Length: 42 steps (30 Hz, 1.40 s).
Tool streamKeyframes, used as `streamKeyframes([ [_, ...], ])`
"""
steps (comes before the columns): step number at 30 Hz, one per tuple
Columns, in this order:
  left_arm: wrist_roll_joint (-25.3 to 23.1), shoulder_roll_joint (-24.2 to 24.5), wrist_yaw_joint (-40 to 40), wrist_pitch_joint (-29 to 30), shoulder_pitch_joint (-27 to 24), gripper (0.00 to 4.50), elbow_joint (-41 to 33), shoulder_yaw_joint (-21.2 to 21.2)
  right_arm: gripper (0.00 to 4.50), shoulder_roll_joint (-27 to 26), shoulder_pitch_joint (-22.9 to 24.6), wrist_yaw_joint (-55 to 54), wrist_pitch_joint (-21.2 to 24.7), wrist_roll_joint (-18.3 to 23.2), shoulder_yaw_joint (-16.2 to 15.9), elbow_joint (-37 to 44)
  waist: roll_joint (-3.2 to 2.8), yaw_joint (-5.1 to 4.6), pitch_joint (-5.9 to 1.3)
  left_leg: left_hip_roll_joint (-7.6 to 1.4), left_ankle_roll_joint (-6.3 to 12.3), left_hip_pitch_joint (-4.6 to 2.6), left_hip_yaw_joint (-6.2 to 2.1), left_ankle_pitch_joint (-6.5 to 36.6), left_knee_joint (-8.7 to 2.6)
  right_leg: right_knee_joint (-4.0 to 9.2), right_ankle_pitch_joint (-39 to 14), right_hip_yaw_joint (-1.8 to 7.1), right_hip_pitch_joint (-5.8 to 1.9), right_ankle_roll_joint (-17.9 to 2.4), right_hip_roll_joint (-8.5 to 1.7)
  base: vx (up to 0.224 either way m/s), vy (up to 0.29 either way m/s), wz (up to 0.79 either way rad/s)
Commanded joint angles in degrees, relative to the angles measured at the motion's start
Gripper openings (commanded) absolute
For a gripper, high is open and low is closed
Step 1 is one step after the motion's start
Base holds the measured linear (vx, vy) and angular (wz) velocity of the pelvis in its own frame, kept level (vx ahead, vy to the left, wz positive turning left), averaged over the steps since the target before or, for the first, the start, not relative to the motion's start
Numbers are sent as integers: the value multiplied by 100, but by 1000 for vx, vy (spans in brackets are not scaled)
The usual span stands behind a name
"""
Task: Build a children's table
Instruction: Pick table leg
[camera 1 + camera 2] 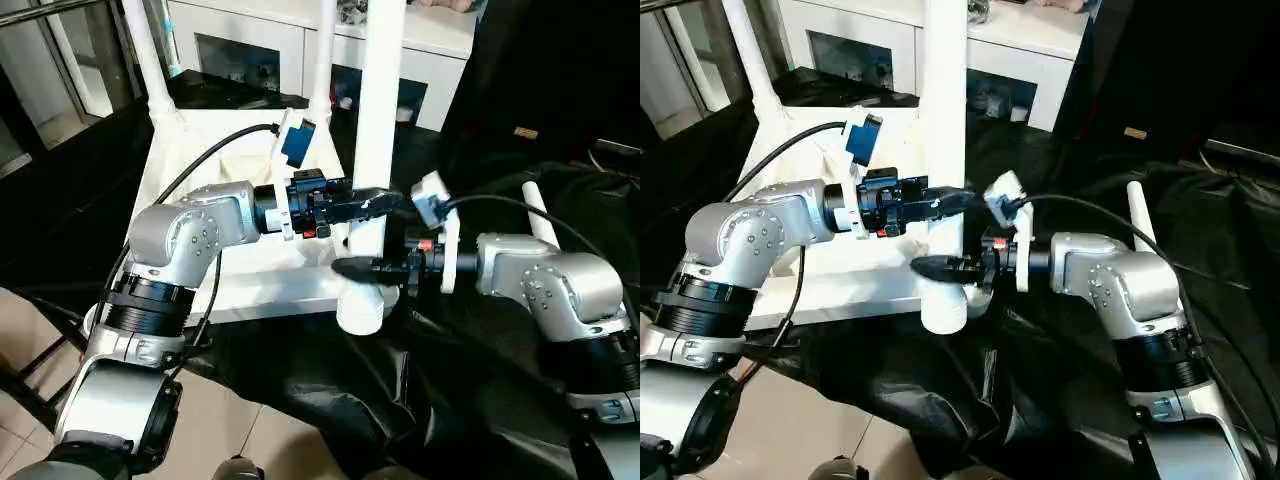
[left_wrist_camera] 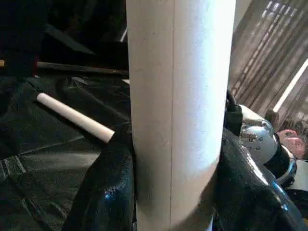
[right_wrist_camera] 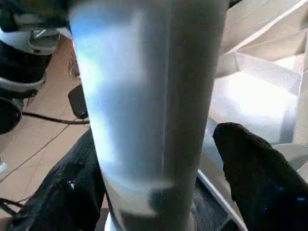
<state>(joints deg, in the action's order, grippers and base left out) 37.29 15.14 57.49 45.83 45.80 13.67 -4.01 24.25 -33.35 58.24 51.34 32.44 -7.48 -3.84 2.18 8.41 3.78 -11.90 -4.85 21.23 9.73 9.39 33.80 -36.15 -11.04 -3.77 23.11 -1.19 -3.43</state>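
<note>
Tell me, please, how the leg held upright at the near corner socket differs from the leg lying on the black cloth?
The held leg is upright in the air; the loose leg lies flat on the black cloth. The left gripper clasps the upright one and the right gripper brackets it; the loose one lies untouched. Both are white tubes.

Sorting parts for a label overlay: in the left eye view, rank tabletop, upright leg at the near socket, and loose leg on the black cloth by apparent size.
1. tabletop
2. upright leg
3. loose leg, partly hidden by the right arm
</note>
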Motion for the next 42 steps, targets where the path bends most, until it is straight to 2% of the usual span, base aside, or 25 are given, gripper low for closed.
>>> streamKeyframes([
  [1,-7,-15,97,-48,177,188,-133,-55,351,87,49,36,21,-54,-57,49,45,22,-460,-86,-54,-32,6,547,-314,390,-667,271,-375,-900,-428,0,0,0],
  [8,-11,-48,104,-25,191,188,-115,-33,351,69,93,33,-163,-139,-130,12,49,24,-464,-85,-51,-31,6,527,-308,382,-620,270,-376,-920,-425,0,0,0],
  [9,-8,-39,111,-19,185,188,-124,-32,335,63,98,24,-162,-135,-134,22,29,24,-468,-84,-52,-31,4,528,-308,382,-594,270,-377,-927,-422,0,0,0],
  [14,0,-26,119,-8,181,188,-118,-28,308,55,120,13,-179,-157,-140,33,27,25,-466,-85,-51,-32,0,559,-309,381,-601,268,-381,-933,-423,0,0,0],
  [21,-43,-10,150,-59,194,187,-74,-36,237,58,130,22,-248,-185,-175,7,27,27,-469,-87,-57,-35,-1,570,-308,382,-619,268,-382,-935,-424,0,0,0],
  [25,-210,-74,-48,-254,187,187,11,-43,230,41,150,11,-288,-185,-174,18,31,30,-467,-86,-50,-33,1,576,-306,388,-597,270,-383,-937,-427,0,0,0],
  [26,-206,-81,-65,-240,185,222,20,-37,197,28,161,0,-304,-184,-166,25,25,33,-470,-90,-59,-36,-3,572,-307,382,-590,267,-382,-941,-427,0,0,0],
  [28,-128,-136,-181,-152,183,256,25,71,198,-20,186,-41,-373,-185,-137,22,21,37,-473,-87,-58,-35,1,576,-301,378,-551,269,-381,-956,-426,0,0,0],
  [29,-128,-136,-181,-152,183,256,25,71,198,-20,186,-41,-373,-185,-137,22,23,36,-471,-88,-60,-34,-1,570,-302,377,-546,268,-380,-963,-427,0,0,0],
  [33,-200,-307,-428,-544,90,286,-1,252,187,-233,248,-276,-584,-168,49,-23,14,40,-477,-89,-57,-29,-7,590,-301,382,-527,263,-385,-1001,-435,0,0,0],
  [34,-284,-427,-648,-862,39,288,0,366,187,-346,277,-413,-687,-144,164,-49,19,36,-474,-93,-62,-23,-7,611,-302,390,-521,265,-384,-1000,-443,0,0,0],
  [35,-359,-654,-1090,-1351,-36,288,18,625,187,-514,309,-680,-822,-130,342,-99,-10,38,-480,-98,-73,-26,-14,623,-300,383,-499,264,-387,-1006,-439,0,0,0],
  [36,-371,-764,-1327,-1544,-63,288,33,769,187,-590,324,-814,-889,-131,427,-125,20,28,-476,-100,-77,-13,-10,664,-293,399,-470,262,-392,-1012,-447,0,0,0],
  [37,-403,-810,-1487,-1649,-75,288,32,842,187,-634,336,-888,-971,-146,474,-138,20,38,-490,-96,-76,-24,-15,618,-298,381,-448,259,-400,-1002,-442,0,0,0],
  [38,-442,-840,-1611,-1738,-93,288,10,887,187,-675,348,-974,-1045,-165,521,-155,-8,38,-484,-95,-83,-30,-19,622,-301,381,-461,259,-390,-988,-435,0,0,0],
  [39,-478,-873,-1753,-1881,-162,288,-75,982,187,-819,375,-1270,-1267,-221,684,-233,-17,29,-482,-99,-85,-35,-17,652,-303,384,-461,262,-382,-957,-430,0,0,0],
  [42,-511,-831,-1748,-1921,-276,288,-171,1016,187,-941,380,-1664,-1438,-356,822,-354,-14,-4,-474,-91,-141,-26,-18,673,-315,391,-567,261,-374,-904,-429,0,0,0],
])
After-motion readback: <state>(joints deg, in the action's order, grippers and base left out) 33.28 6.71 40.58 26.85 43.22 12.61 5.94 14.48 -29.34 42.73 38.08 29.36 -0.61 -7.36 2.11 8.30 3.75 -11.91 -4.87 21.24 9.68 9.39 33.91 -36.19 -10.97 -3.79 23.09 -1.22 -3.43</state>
